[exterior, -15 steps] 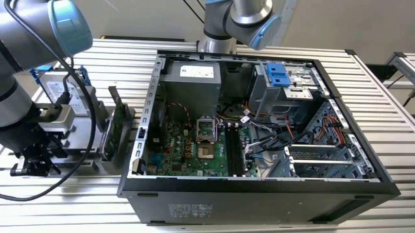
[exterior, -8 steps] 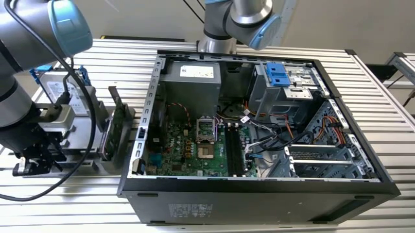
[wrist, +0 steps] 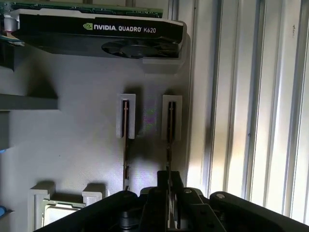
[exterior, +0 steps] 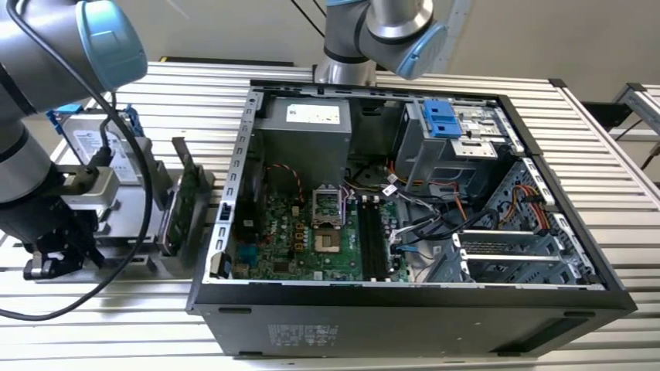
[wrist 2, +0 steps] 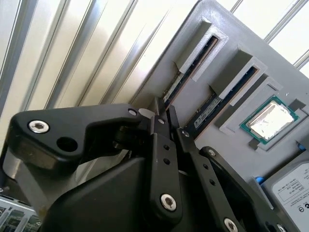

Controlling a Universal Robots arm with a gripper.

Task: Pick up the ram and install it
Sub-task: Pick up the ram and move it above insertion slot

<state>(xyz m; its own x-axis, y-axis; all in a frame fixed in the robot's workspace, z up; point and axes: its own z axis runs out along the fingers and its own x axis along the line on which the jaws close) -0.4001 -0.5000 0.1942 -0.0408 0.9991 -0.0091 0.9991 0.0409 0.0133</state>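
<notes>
The ram (wrist: pixel 169 125) is a thin dark stick standing on edge in a slot of the grey holder plate (wrist: pixel 72 145); it also shows in the second wrist view (wrist 2: pixel 190 67). My gripper (wrist: pixel 169 178) has its black fingers pressed on either side of this stick's near end, and the same grip shows in the second wrist view (wrist 2: pixel 165 114). A second stick (wrist: pixel 126 133) stands in the neighbouring slot (wrist 2: pixel 216 104), untouched. In the exterior view the gripper (exterior: pixel 49 261) hangs low over the holder at the exterior view's left, beside the open computer case (exterior: pixel 413 297).
A black graphics card (wrist: pixel 96 31) stands on the holder beyond the sticks. A processor chip (wrist 2: pixel 268 121) and a silver hard drive (wrist 2: pixel 292 193) lie close by. Inside the case the green motherboard (exterior: pixel 299 232) has long dark memory slots (exterior: pixel 369 239). A second arm (exterior: pixel 376 31) stands behind the case.
</notes>
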